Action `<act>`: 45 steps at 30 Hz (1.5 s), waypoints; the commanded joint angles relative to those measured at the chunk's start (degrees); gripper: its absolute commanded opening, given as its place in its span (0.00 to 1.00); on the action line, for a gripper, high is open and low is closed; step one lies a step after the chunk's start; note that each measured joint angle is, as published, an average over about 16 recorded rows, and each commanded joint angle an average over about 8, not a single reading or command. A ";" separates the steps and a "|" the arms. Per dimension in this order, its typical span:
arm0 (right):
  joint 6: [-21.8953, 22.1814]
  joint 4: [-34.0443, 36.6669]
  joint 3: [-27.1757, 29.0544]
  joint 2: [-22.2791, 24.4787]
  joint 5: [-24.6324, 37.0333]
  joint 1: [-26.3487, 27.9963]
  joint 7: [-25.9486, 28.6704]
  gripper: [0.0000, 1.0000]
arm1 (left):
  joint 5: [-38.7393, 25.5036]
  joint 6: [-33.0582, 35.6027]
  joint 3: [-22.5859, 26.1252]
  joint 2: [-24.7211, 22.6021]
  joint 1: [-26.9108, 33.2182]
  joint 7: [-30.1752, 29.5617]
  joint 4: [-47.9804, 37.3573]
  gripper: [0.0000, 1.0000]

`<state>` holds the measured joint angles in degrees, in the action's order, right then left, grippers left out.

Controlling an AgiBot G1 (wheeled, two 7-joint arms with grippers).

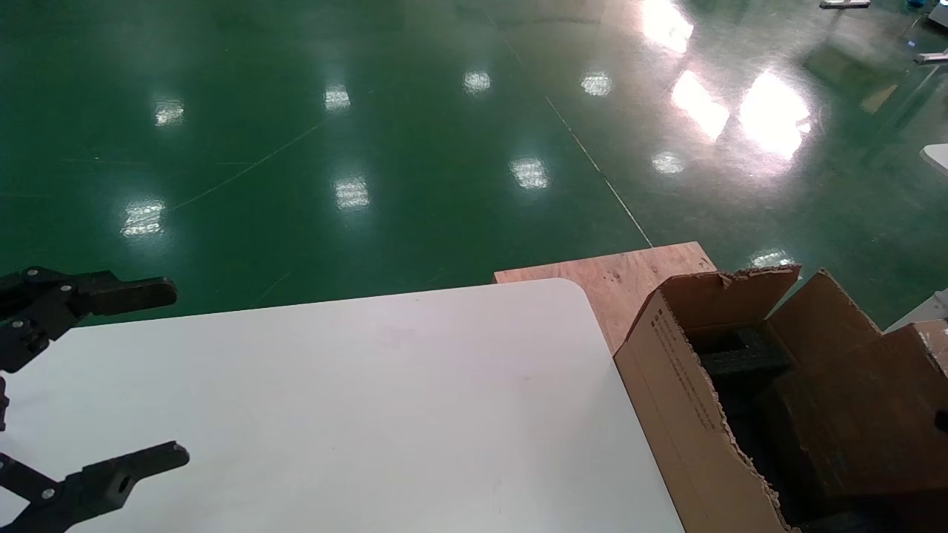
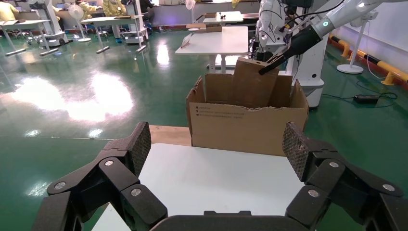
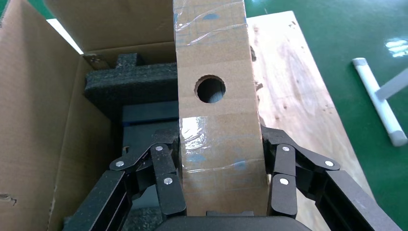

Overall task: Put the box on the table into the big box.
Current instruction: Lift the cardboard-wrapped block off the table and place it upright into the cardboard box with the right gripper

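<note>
Brown cardboard fills the right wrist view: the box, with a round hole in its narrow face and strips of clear tape across it, stands gripped between the two black fingers of the right gripper, which are closed against its broad sides. Below and behind it in that view lies the inside of the big box, with dark foam packed at its bottom, and a plywood board beside the carton. In the left wrist view the same box shows at upper centre, rising tilted out of the open top of the big box, pinched at its upper edge by the right gripper.

In the head view the big box sits at the lower right, just beside the rounded corner of the table, its torn flap edges ragged; the box shows inside it as a dark brown slab at the far right. Small black print runs along the carton's side facing the table, too small to read. The plywood board shows behind the table corner.

At the lower left of the head view the left gripper hovers over the table's edge, its fingers spread wide and holding nothing; in its own wrist view the left gripper frames the white tabletop.
</note>
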<state>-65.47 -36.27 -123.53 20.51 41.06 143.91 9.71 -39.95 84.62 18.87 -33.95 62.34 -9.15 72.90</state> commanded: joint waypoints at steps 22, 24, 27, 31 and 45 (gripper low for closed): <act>12.78 -18.76 6.94 5.34 4.97 -11.65 11.05 0.00 | 0.02 -0.01 0.03 0.01 0.01 0.02 0.00 1.00; 13.26 -19.12 6.70 5.27 5.13 -11.72 11.47 0.00 | 0.02 -0.01 0.03 0.01 0.01 0.02 0.00 1.00; 13.77 -19.34 5.96 4.96 5.22 -11.50 11.87 0.00 | 0.03 -0.02 0.04 0.02 0.01 0.02 0.00 1.00; 14.46 -18.98 4.12 4.14 5.13 -10.42 12.04 0.00 | 0.03 -0.02 0.04 0.02 0.01 0.02 0.00 1.00; 14.56 -13.93 -3.21 0.41 3.61 -4.47 9.71 0.00 | 0.04 -0.03 0.06 0.02 0.02 0.03 0.00 1.00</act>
<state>-50.82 -50.28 -126.72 20.80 44.63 139.57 19.37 -39.91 84.59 18.94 -33.92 62.35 -9.12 72.90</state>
